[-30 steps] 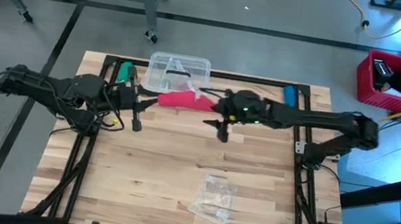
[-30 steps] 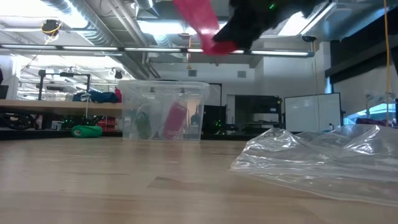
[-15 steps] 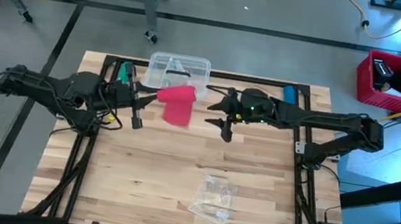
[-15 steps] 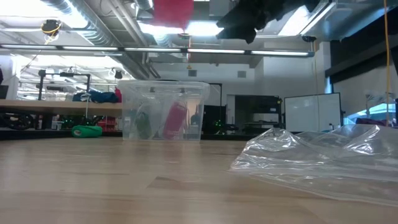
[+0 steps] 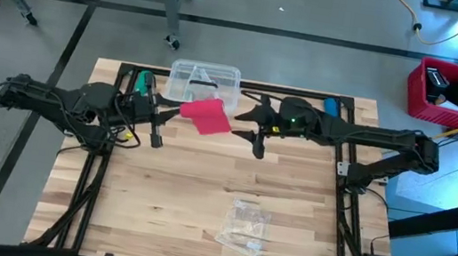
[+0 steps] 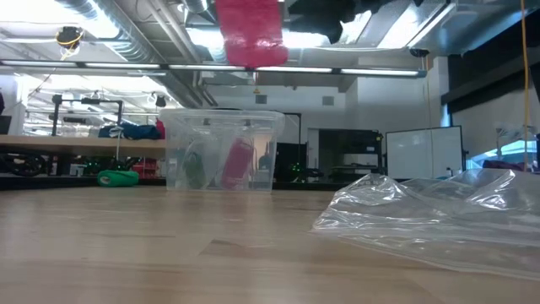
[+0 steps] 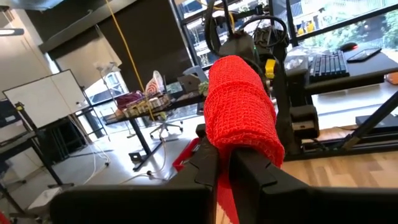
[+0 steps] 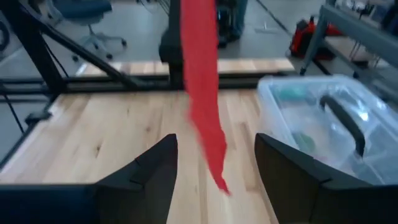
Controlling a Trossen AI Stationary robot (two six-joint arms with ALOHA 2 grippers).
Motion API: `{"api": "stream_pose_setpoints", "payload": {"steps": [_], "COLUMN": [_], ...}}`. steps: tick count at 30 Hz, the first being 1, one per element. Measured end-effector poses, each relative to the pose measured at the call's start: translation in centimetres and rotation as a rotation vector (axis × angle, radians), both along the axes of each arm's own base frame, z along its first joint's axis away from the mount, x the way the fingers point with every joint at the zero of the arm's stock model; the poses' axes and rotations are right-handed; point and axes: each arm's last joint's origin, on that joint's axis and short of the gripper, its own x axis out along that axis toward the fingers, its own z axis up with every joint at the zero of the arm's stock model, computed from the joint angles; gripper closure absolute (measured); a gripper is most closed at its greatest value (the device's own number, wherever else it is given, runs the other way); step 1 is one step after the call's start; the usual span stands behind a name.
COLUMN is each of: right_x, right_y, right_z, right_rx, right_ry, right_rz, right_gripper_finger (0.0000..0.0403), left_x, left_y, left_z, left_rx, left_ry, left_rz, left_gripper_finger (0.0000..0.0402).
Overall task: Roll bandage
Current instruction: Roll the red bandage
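The red-pink bandage (image 5: 207, 114) is a loose strip held high above the far middle of the table. My left gripper (image 5: 173, 114) is shut on it at its left end. The strip shows near the top of the low view (image 6: 251, 34), and in the right wrist view (image 8: 202, 112) it hangs down with its lower end free. My right gripper (image 5: 249, 126) is open and empty just right of the strip. Its fingers (image 8: 155, 168) stand apart, and the bandage is in front of them, not between them. My left gripper (image 7: 224, 165) pinches the bandage between its two fingers, which point level toward the table's right. The red cloth (image 7: 225, 193) shows in the narrow gap between them. One layer or several, I cannot tell. The rest of the strip (image 7: 239, 106) bulges past the fingertips and hangs slack, clear of the table.
A clear plastic box (image 5: 204, 81) stands at the far edge behind the bandage, with a red roll (image 6: 239, 162) and a green thing inside. A crumpled clear wrapper (image 5: 244, 227) lies on the near right of the table. A green roll (image 5: 141, 82) and a blue thing (image 5: 331, 106) lie at the far edge.
The bandage was stretched out toward my right gripper. My right gripper has stayed part open and risen a little. The loose part has dropped and now hangs slack from my left gripper, which has kept still.
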Motion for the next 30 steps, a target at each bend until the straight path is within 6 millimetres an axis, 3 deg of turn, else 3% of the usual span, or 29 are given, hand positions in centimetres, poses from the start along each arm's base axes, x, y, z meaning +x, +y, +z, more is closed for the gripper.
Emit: {"api": "stream_pose_setpoints", "payload": {"steps": [12,19,30], "right_x": [1.2,2.2,4.3], "right_y": [0.2,1.2,0.6], "right_z": [0.9,0.7,-1.3], "right_rx": [0.028,0.019,-0.079], "right_ry": [-0.167,-0.220,-0.232], "right_rz": [0.093,0.154,0.079], "right_gripper_finger": [0.0138,0.0162,0.0206], "left_x": [0.0,0.0,0.0], "left_y": [0.0,0.0,0.0], "left_z": [-0.3,-0.3,-0.4], "left_rx": [-0.027,-0.027,-0.030], "left_ry": [0.016,0.019,0.024], "left_rz": [-0.002,-0.002,-0.003], "left_gripper_finger": [0.0385,0.0385,0.0385]}}
